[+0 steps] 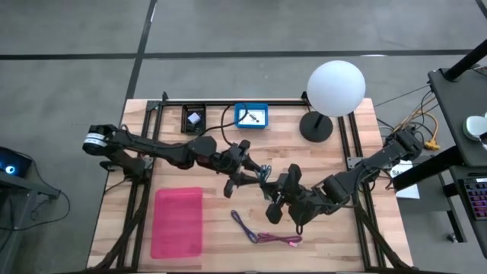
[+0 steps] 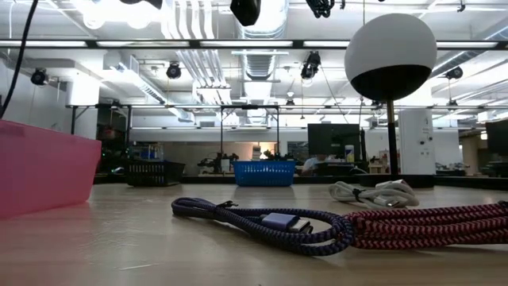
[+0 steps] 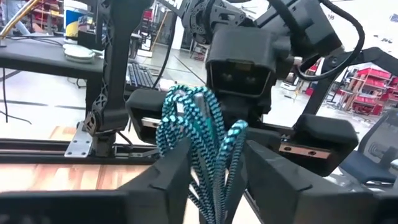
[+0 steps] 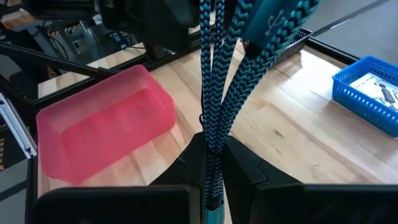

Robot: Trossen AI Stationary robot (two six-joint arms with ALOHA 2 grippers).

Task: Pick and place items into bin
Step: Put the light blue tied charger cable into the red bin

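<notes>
A teal-and-black braided cable [image 1: 264,173] is held up over the table's middle between both grippers. My left gripper [image 1: 249,176] reaches in from the table's left and is closing on it. My right gripper [image 1: 274,192] comes from the right and is shut on it. The cable's looped strands [image 3: 196,124] show in the left wrist view, and its USB plug [image 4: 273,18] in the right wrist view. A purple-pink cord [image 1: 262,228] lies flat on the table near the front. The pink bin [image 1: 177,221] sits front left. My left gripper is closing on several strands of the cable bundle [image 3: 211,180] between its two fingers [image 3: 171,177], coming in level from the table's left. The looped end stands up beyond the fingers, clear of the table. My right gripper pinches the cable's strands [image 4: 211,140] between its fingers [image 4: 245,168]. The strands run on past the fingertips to the plug, lifted clear of the table.
The white globe lamp [image 1: 335,87] stands on its black base at the far right. A blue basket [image 1: 251,116] and a black basket [image 1: 193,118] sit along the far edge. A white cable [image 2: 373,192] lies behind the purple and red cords [image 2: 317,226].
</notes>
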